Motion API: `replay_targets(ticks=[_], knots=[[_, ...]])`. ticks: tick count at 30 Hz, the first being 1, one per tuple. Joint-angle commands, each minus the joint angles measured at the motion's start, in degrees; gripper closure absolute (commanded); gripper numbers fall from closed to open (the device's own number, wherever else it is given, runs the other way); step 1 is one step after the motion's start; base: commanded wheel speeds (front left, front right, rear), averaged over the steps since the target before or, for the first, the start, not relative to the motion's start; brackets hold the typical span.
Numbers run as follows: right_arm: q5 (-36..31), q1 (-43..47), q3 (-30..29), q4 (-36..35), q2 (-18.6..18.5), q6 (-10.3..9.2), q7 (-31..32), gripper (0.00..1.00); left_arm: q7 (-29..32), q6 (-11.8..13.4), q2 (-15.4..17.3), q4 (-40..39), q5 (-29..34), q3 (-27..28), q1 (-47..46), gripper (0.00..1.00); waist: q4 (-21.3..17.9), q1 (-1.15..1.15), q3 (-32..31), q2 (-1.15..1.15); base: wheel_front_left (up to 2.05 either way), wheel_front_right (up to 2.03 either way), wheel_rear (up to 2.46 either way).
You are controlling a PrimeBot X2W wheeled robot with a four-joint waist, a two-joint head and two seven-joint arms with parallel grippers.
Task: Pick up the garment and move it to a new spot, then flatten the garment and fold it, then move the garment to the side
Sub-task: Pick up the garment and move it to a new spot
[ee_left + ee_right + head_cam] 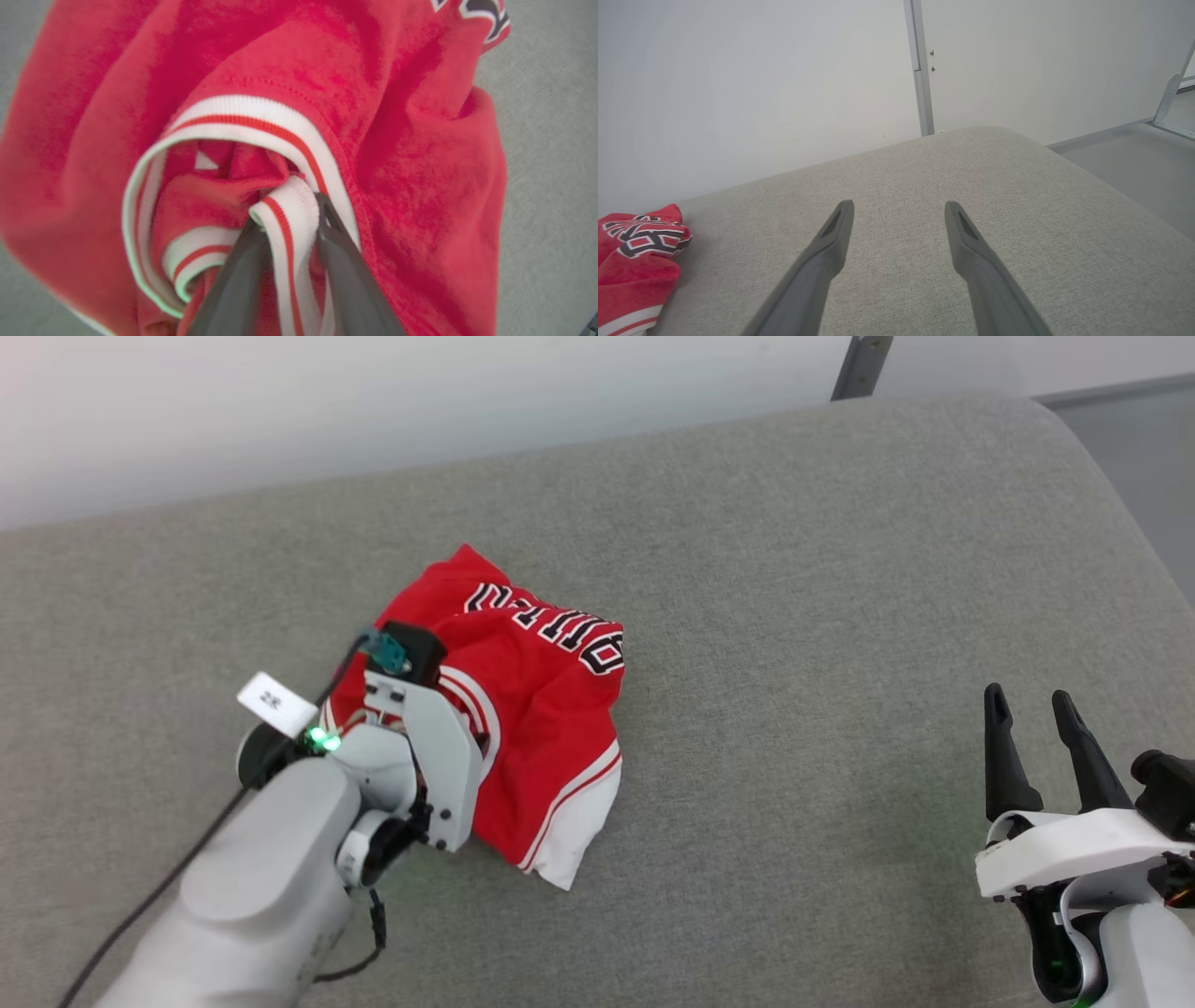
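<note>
The garment (546,728), a red jersey with striped trim and black letters, lies crumpled on the grey cushion (822,579). My left arm's wrist (415,728) reaches down onto its left side, hiding the fingers in the head view. In the left wrist view, my left gripper (289,210) stands partly open, a fold of the white-and-red striped trim (292,219) lying unsqueezed between the two fingers. My right gripper (1030,695) waits open and empty at the lower right, far from the garment (635,261); its fingers spread wide over bare cushion (900,205).
The cushion's rounded far edge (1074,420) meets a pale wall, and a grey metal post (920,70) stands behind it. Floor (1134,158) drops away at the right. A black cable (159,887) trails along my left forearm.
</note>
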Motion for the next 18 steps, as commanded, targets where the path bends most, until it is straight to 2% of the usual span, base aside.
replay_targets(ticks=[1, 8, 18], knots=[[0.41, -0.42, -0.01, 0.06, -0.32, -0.08, 0.11, 0.0, -0.42, -0.5, 0.28, -0.08, 0.05, 0.23, -0.73, 0.0, 0.6, 0.0, -0.75, 0.0, 0.0, 0.0, 0.0], [0.25, 1.24, -0.25, -0.32, -1.45, -0.08, 0.68, 0.0, -2.71, -1.61, 2.46, -4.6, -1.1, 2.09, -0.7, 0.0, 3.12, 0.0, -3.28, 0.0, 0.0, 0.0, 0.0], [0.73, 3.11, -0.1, -1.83, -2.76, -0.08, 1.47, 0.0, -10.23, 0.62, 9.68, -16.3, -1.48, 7.12, 5.05, 0.0, 7.47, 0.0, -6.94, 0.0, 0.0, 0.0, 0.0]])
